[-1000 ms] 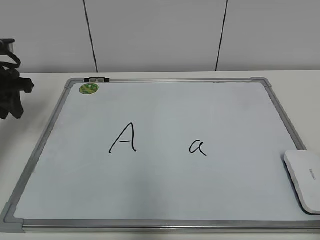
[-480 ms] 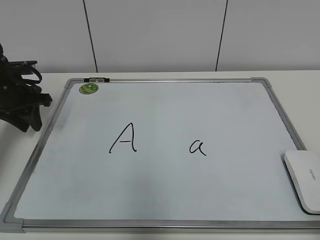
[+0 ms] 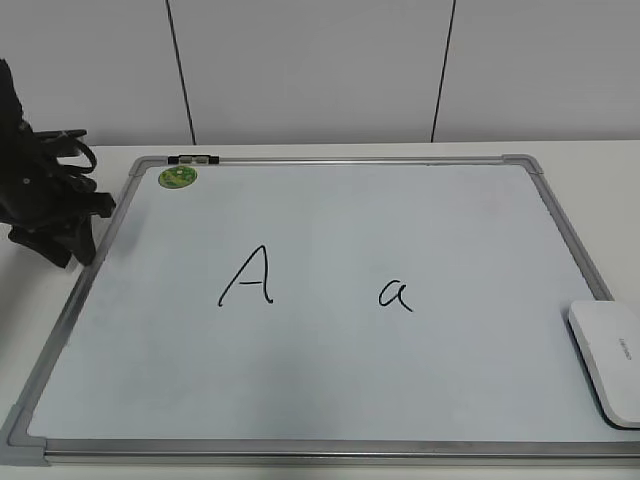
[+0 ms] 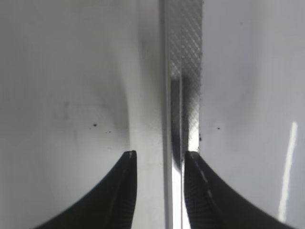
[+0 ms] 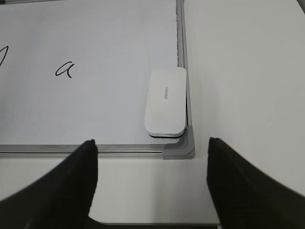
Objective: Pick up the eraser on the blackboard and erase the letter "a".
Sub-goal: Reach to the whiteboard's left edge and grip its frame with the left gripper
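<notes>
While my right gripper (image 5: 152, 183) hung wide open, the eraser (image 5: 165, 101) lay untouched.
It sat in the board's (image 3: 330, 370) 4 o'clock corner; my left gripper (image 4: 159, 191), jaws slightly parted, straddled the frame at 9 o'clock.

The eraser (image 3: 608, 361) lies on the blackboard's (image 3: 330, 452) near-right corner, right of the letter "a" (image 3: 395, 294).
</notes>
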